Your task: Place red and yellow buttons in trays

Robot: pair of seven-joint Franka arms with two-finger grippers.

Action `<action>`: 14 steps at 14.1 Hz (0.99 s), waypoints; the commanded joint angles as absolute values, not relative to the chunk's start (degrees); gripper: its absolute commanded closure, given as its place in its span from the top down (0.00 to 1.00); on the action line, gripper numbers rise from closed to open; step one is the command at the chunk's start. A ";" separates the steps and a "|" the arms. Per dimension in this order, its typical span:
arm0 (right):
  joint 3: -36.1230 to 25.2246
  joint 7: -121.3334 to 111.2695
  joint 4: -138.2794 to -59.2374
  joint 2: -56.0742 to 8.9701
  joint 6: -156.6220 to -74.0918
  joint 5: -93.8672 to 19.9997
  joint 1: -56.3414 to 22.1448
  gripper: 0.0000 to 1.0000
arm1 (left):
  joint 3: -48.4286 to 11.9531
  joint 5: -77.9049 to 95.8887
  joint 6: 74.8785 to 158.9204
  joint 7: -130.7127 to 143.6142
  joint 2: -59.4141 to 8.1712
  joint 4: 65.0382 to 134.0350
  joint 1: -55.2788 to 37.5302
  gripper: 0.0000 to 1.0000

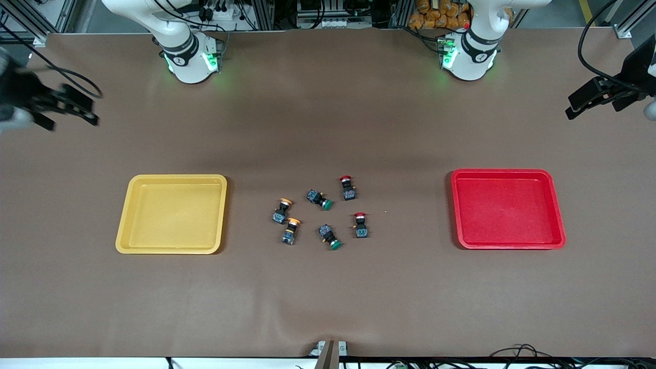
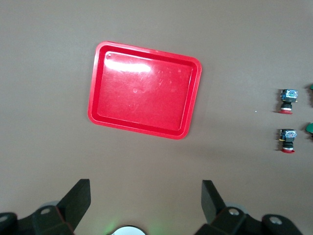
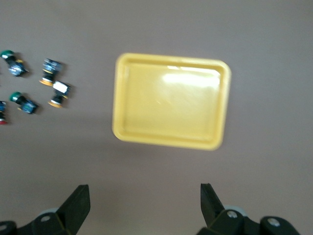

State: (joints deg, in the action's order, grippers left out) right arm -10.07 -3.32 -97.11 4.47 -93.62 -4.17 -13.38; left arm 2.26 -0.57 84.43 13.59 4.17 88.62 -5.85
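1. Plainly, nothing is sorted yet: the yellow tray (image 1: 171, 213) and the red tray (image 1: 507, 208) are both lying empty, the yellow one toward the right arm's end of the table (image 1: 328, 297), the red one toward the left arm's end.
2. All the buttons are sitting loose in a cluster at the table's middle, between the trays and well apart from both.
3. The two yellow buttons (image 1: 282, 210) (image 1: 290, 230) are lying on the cluster's side toward the yellow tray, the two red buttons (image 1: 348, 187) (image 1: 360, 224) on the side toward the red tray, so each arm probably has a short carry to its own tray.
4. Two green buttons (image 1: 320, 199) (image 1: 329, 236) are lying among them; they are no part of the job and should be left.
5. The left gripper (image 1: 597, 97) is hovering high by the table's edge at the left arm's end, fingers (image 2: 78, 198) spread wide and holding nothing; its wrist view is looking down on the red tray.
6. The right gripper (image 1: 61, 110) is hanging over the edge at the right arm's end, likewise released and empty, with the yellow tray below its camera.
7. Both arms are out wide, the right one already moving, so the cluster is lying unobstructed; a first reach for a button looks due.
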 commanded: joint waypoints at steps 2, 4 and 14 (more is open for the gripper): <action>-10.37 2.97 -94.58 -4.29 -100.27 -7.38 -20.72 1.00 | 2.02 1.40 86.74 14.15 3.87 88.51 -5.62 1.00; -10.37 4.82 -93.08 -8.59 -104.22 -8.70 -23.63 1.00 | 1.93 1.50 88.32 13.54 3.61 88.51 -5.71 1.00; -10.37 10.01 -92.63 -30.31 -124.53 -18.19 -34.97 1.00 | 1.50 1.85 88.07 12.56 2.81 86.66 -6.41 1.00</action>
State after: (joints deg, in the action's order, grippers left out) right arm -9.61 8.60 -94.32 -26.69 -123.06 -16.17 -33.24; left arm 1.81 0.94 88.75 12.99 2.68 87.12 -6.05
